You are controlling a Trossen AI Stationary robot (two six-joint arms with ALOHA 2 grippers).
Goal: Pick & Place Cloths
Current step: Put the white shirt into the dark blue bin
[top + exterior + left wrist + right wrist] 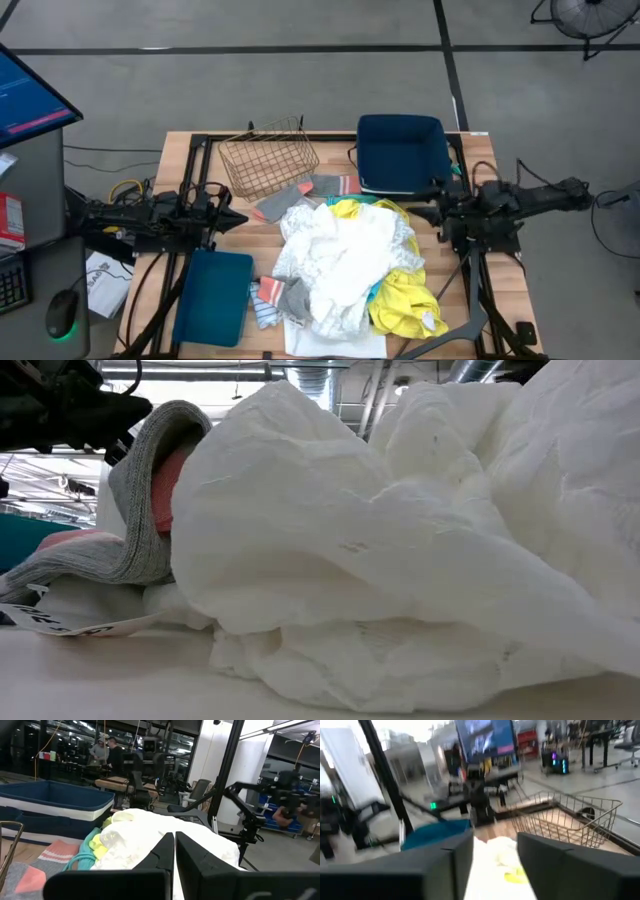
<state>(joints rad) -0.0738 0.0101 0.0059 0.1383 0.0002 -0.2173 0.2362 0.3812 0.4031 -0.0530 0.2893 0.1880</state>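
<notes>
The cloths (345, 265) lie in one loose heap at the middle of the table (180, 150), between the two arms. A large white cloth (335, 255) covers the top of the heap, a yellow cloth (405, 300) spreads out on its right and near side, and a grey sock (283, 200) and striped sock (265, 300) lie at its left edge. A wire basket (268, 160) and a dark blue bin (402, 150) stand on the far side; a second blue bin (213, 295) sits near left. The left gripper (238, 217) rests just left of the heap, jaws closed together and empty. The right gripper (415, 213) hangs at the right edge of the heap with jaws parted to a moderate gap and nothing between them. The fabric is judged light, soft and limp; it will drape, stretch and drag neighbouring pieces when lifted. Take hold at a raised fold or ridge on the top cloth, pinching a thick bunch, not a flat single layer. Expect tangled items to follow; lift slowly.
</notes>
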